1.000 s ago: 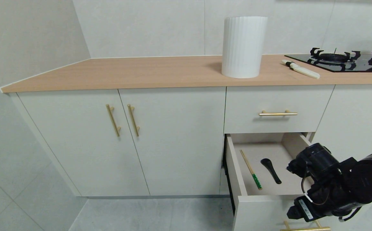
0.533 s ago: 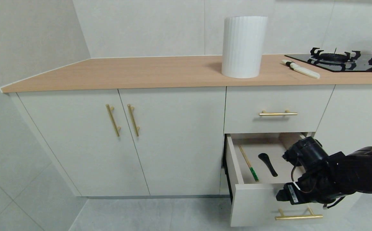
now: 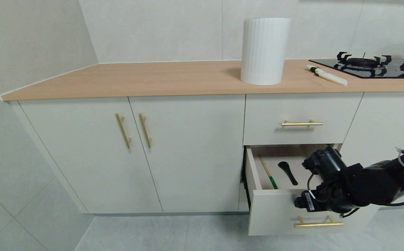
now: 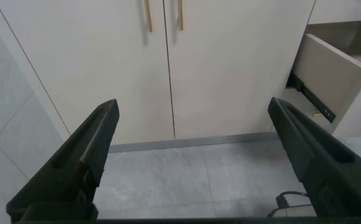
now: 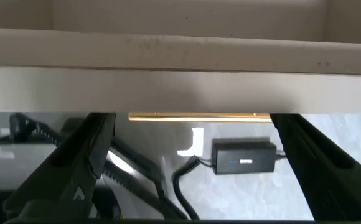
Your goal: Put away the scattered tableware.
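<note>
Lying in drawer (image 3: 275,209) beyond right gripper (image 5: 190,118): chopsticks (image 3: 268,173), spoon (image 3: 287,172)

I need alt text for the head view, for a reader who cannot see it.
The right gripper is at the front of a partly open lower drawer holding chopsticks and a black spoon. On the wooden counter above are a white ribbed container, a knife and a stove.

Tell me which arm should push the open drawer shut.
Right. The right gripper is at the front of the drawer, just above its handle, fingers open. The left gripper faces the cabinet doors, off to the drawer's side.
</note>
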Controlling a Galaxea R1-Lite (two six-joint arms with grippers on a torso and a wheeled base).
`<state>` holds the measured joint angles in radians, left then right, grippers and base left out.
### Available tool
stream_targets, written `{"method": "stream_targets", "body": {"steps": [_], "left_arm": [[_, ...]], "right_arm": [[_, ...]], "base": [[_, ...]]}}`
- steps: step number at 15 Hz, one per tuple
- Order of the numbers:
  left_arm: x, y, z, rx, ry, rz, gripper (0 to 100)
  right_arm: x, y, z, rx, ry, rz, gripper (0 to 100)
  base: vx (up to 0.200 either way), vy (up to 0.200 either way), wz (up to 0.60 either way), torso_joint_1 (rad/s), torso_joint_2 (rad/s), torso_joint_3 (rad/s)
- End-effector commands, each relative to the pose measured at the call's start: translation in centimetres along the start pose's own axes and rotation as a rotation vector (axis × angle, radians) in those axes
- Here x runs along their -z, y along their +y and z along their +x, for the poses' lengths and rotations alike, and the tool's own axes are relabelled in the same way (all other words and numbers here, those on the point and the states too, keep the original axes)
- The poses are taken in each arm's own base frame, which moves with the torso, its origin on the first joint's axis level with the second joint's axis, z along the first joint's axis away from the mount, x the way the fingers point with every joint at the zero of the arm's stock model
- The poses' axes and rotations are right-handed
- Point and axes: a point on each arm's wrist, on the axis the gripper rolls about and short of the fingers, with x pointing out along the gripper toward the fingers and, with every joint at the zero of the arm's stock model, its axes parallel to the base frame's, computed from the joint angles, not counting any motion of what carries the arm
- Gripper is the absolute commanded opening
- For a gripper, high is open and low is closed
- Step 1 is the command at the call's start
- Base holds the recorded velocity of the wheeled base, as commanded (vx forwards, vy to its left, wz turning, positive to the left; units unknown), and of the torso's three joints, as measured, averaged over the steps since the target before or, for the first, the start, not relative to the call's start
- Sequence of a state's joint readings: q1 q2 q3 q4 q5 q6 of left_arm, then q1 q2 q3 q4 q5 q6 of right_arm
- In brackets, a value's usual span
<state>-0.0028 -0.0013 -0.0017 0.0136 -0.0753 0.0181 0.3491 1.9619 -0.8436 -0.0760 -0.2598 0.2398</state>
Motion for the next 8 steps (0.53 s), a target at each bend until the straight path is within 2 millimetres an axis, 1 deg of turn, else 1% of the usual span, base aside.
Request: {"method": "stream_targets", "body": {"steps": [1, 3, 5, 8], "left_arm": [[0.0, 0.0, 0.0, 0.0, 0.002, 0.0, 100], [0.0, 0.0, 0.0, 0.0, 0.002, 0.0, 100], [0.0, 0.0, 0.0, 0.0, 0.002, 0.0, 100], [0.0, 0.0, 0.0, 0.0, 0.002, 0.0, 100]], "right_arm": [[-0.4, -0.1, 1.0, 0.007, 0.005, 0.011, 100], [-0.9, -0.4, 1.1, 0.011, -0.003, 0.024, 100], [-2.4, -0.3, 1.4, 0.005, -0.04, 0.041, 100], [-3.6, -0.3, 2.4, 0.01, -0.06, 0.057, 100]], "base": [[0.0, 0.0, 0.0, 0.0, 0.0, 0.0], [0.0, 0.0, 0.0, 0.0, 0.0, 0.0], [0.0, 0.0, 0.0, 0.0, 0.0, 0.0], [0.0, 0.0, 0.0, 0.0, 0.0, 0.0]]}}
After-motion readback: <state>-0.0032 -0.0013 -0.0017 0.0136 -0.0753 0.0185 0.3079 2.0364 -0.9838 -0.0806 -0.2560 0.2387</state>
